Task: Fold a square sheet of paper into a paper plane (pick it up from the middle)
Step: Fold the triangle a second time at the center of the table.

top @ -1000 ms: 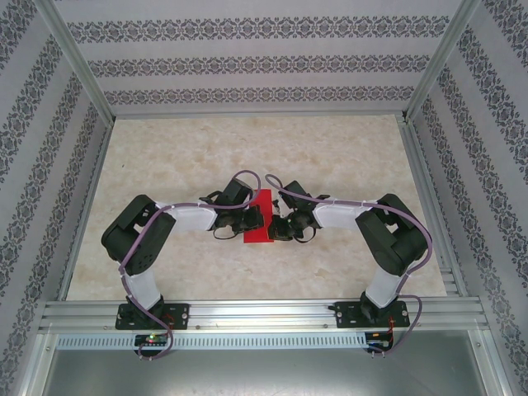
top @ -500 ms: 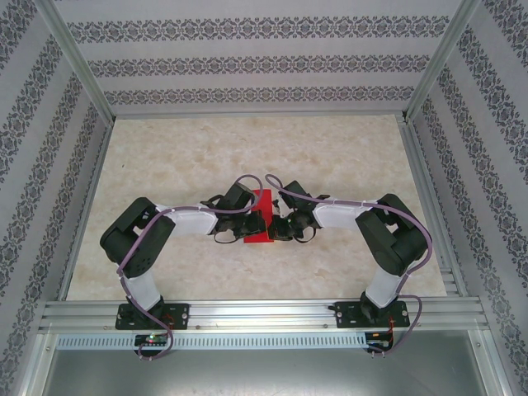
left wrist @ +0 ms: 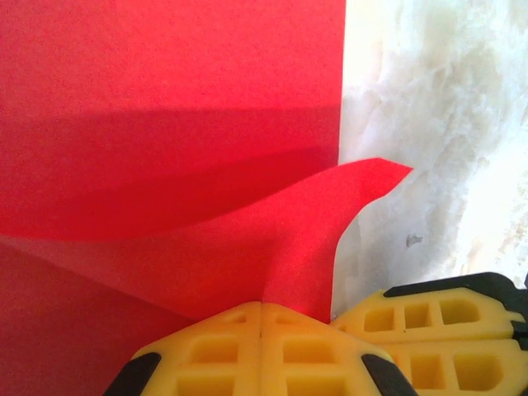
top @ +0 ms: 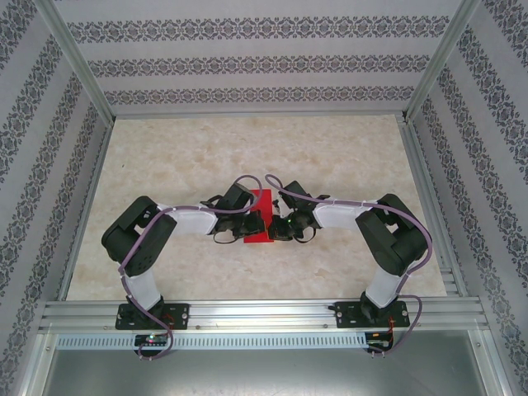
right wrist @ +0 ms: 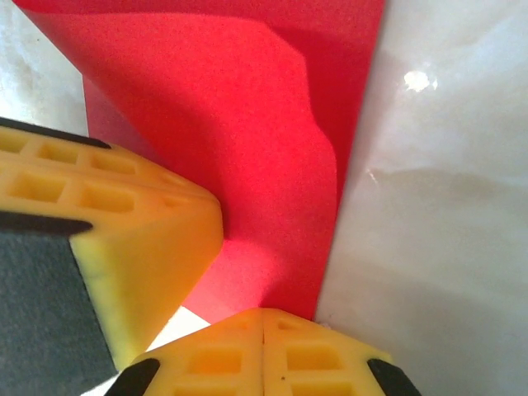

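On the pale marbled tabletop point(top: 165, 165), the left gripper point(left wrist: 261, 307) and right gripper point(right wrist: 262, 318) each pinch the thin bright red square sheet of paper point(top: 262, 202), jaws fully closed on it; I'd line the edges up squarely before creasing.

Note: you have a cream marbled tabletop point(top: 330, 157), grey floral-striped wall panels point(top: 256, 62) on three sides, aluminium corner posts point(top: 80, 70), and a slotted aluminium rail point(top: 264, 312) along the near edge.

A pale marbled table point(top: 346, 157) sits enclosed by grey damask-patterned walls point(top: 256, 62).
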Tool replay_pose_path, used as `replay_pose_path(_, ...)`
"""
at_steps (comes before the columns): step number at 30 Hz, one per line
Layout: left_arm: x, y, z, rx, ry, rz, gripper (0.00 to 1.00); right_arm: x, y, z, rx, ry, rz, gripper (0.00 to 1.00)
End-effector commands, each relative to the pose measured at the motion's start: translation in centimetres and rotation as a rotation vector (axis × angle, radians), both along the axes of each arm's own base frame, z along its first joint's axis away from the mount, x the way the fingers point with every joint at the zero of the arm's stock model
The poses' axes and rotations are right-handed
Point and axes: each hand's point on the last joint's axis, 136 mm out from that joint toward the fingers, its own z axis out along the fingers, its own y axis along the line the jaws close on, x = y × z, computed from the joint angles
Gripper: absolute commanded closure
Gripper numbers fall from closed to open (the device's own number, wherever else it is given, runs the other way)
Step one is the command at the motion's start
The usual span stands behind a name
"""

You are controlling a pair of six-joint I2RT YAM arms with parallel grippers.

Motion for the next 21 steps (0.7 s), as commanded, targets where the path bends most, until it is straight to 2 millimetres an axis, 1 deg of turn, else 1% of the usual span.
replay_pose_path(1, 1.6, 1.9, -1.2, 0.028, -0.031, 0.035, 0.99, -3.6, -4.1, -4.9, -0.205, 0.126, 0.011, 0.94)
replay_pose_path(5, 2.5, 2.3, -1.0, 0.009, -0.041, 0.039, 0.99, -4.4, -4.6, -5.2, -0.223, 0.143, 0.028, 0.94)
replay_pose_path(10, 3.6, 3.5, -1.5, 0.021, -0.040, 0.064, 0.98, -4.4, -4.7, -5.4, -0.235, 0.145, 0.028, 0.94)
replay_pose_path(18, 4.8, 7.0, -2.7, 0.050, -0.034, 0.126, 0.98, -4.4, -4.9, -5.6, -0.245, 0.143, 0.025, 0.94)
replay_pose_path(21, 5.2, 8.0, -3.3, 0.066, -0.029, 0.146, 0.98, -4.4, -4.9, -5.6, -0.245, 0.144, 0.024, 0.94)
